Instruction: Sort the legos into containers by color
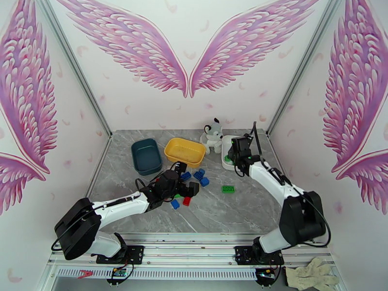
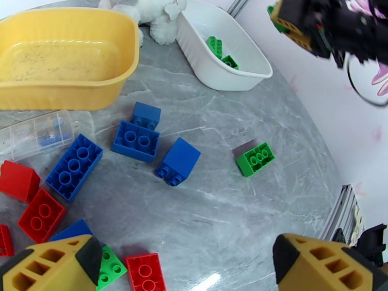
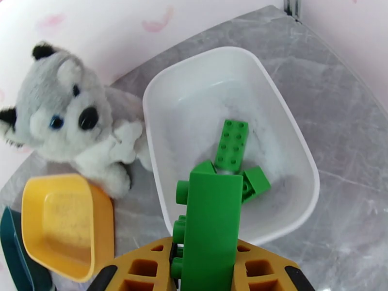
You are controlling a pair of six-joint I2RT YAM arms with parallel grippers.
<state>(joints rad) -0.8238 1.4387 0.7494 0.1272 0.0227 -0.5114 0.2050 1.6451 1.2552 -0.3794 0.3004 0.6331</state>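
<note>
The right gripper (image 3: 206,260) is clamped on a long green brick (image 3: 213,219), pinching its studded face and underside so that the studs point off to the left. The white tub (image 3: 310,185) sits just ahead of and below its fingertips, with the near rim almost under the brick. To my eye the step in hand is the drop. Since the brick hangs close to that near rim, I would carry it a touch further forward over the tub's hollow before letting go. I would also release it low, because hard glossy plastic on a slick tub floor is likely to bounce and skid. A few green bricks (image 3: 233,144) lie inside, ahead of the fingers, a long one flat with its studs up and a smaller one tipped on edge. To the gripper's left, a fluffy grey-white plush husky (image 3: 72,122) sits just beside the tub's rim. Nearer on the left is the yellow tub (image 3: 63,224), shallow and round-cornered with a faintly scuffed floor, and a sliver of the dark teal tub (image 3: 9,253) shows beyond it. The left gripper (image 2: 186,265) stands wide open and holds nothing above the grey marble-patterned tabletop (image 2: 218,214). Blocky blue bricks (image 2: 136,140) lie ahead of it, red bricks (image 2: 41,221) to its left, and a lone green brick (image 2: 255,158) ahead to its right, hollow underside up.
</note>
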